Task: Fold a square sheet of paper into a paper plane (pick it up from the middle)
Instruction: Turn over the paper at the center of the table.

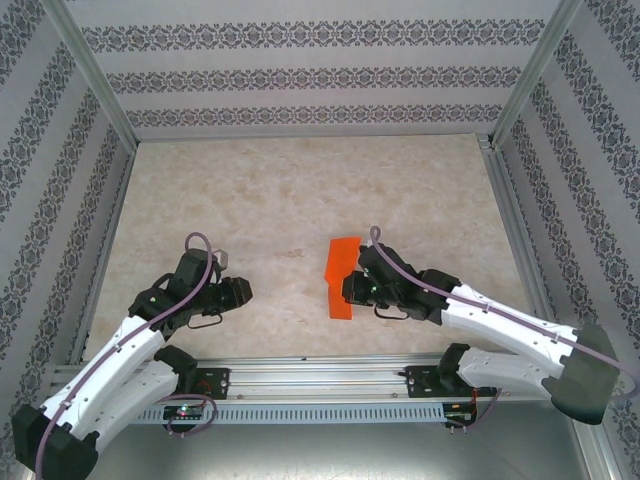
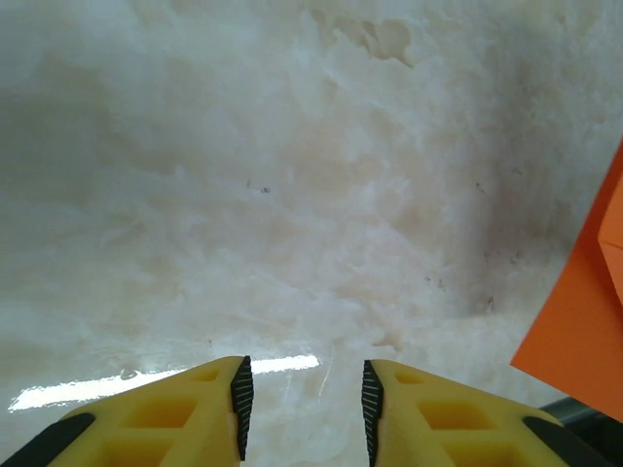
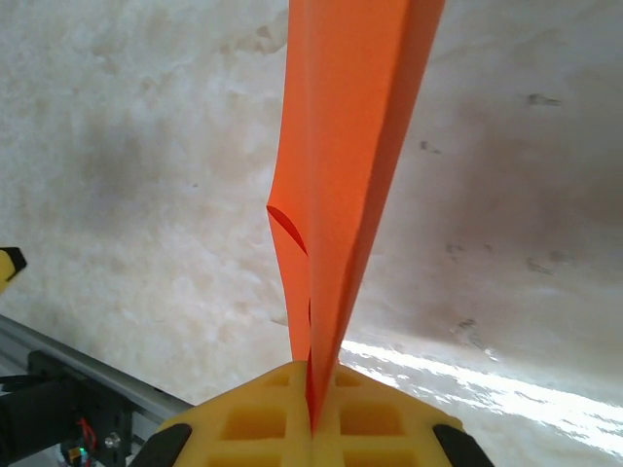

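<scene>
Fingers (image 3: 263, 413) of your right gripper (image 3: 313, 389) are clamped together on the folded paper (image 3: 350, 146), which juts out from them over the table (image 1: 250, 200), front of middle. Your left gripper (image 2: 304, 399) sits apart to its left, fingers spread.

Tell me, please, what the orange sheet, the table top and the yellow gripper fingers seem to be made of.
The orange sheet looks like thin matte paper: it shows sharp creases. The table top shows a beige marble pattern with slight gloss from glare; stone or printed laminate, I cannot tell. The yellow fingers look like moulded plastic, with hollow cells.
</scene>
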### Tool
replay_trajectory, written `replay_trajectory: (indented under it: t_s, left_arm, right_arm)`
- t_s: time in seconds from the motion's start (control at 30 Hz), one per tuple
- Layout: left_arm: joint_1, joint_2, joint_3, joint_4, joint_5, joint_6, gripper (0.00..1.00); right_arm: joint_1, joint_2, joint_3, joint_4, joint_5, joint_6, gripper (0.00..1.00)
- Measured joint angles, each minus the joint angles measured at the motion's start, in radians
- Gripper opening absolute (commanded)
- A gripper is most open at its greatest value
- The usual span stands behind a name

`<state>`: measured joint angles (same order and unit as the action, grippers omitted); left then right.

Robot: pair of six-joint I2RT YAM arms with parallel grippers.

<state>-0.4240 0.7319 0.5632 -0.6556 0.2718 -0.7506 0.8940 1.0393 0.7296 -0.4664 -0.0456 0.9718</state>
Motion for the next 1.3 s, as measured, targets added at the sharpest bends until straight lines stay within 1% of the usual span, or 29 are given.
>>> replay_trajectory:
  t_s: [0.07, 0.17, 0.2, 0.27, 0.3, 0.33, 0.4, 0.67, 0.8, 0.9, 1.1, 1.3]
  left_arm:
    - [0.012, 0.000, -0.008, 0.000, -0.010, 0.000, 0.43]
    - [0.032, 0.000, -0.019, -0.001, -0.021, 0.000, 0.43]
    - [0.040, 0.000, -0.023, -0.001, -0.024, 0.000, 0.46]
    - [0.053, 0.000, -0.027, -0.002, -0.031, 0.001, 0.50]
    - [0.059, 0.000, -0.029, -0.002, -0.038, 0.000, 0.50]
    - [0.066, 0.001, -0.032, -0.002, -0.044, 0.000, 0.50]
    - [0.085, 0.005, -0.037, -0.001, -0.060, 0.000, 0.55]
    - [0.149, 0.097, -0.048, 0.008, -0.113, 0.015, 0.59]
    - [0.167, 0.121, -0.048, 0.019, -0.142, 0.015, 0.61]
    - [0.172, 0.127, -0.048, 0.042, -0.170, 0.015, 0.61]
    - [0.185, 0.141, -0.045, 0.057, -0.221, 0.014, 0.63]
    - [0.198, 0.104, -0.028, 0.036, -0.273, 0.003, 0.67]
  right_arm:
    - [0.000, -0.016, 0.000, -0.025, 0.008, 0.000, 0.04]
    - [0.000, -0.023, 0.008, -0.066, 0.021, -0.004, 0.04]
    - [0.000, -0.020, 0.017, -0.086, 0.029, -0.008, 0.04]
    - [-0.002, -0.003, 0.052, -0.130, 0.043, -0.016, 0.04]
    - [-0.002, 0.015, 0.082, -0.159, 0.053, -0.026, 0.04]
    - [-0.002, 0.038, 0.118, -0.189, 0.061, -0.035, 0.04]
    - [-0.002, 0.093, 0.210, -0.255, 0.084, -0.056, 0.03]
    - [-0.002, 0.289, 0.551, -0.565, 0.262, -0.156, 0.03]
    - [-0.002, 0.434, 0.717, -0.713, 0.346, -0.207, 0.03]
    - [-0.001, 0.536, 0.792, -0.787, 0.382, -0.239, 0.03]
    - [-0.001, 0.709, 0.885, -0.840, 0.395, -0.297, 0.05]
    - [0.006, 0.856, 0.937, -0.819, 0.364, -0.325, 0.06]
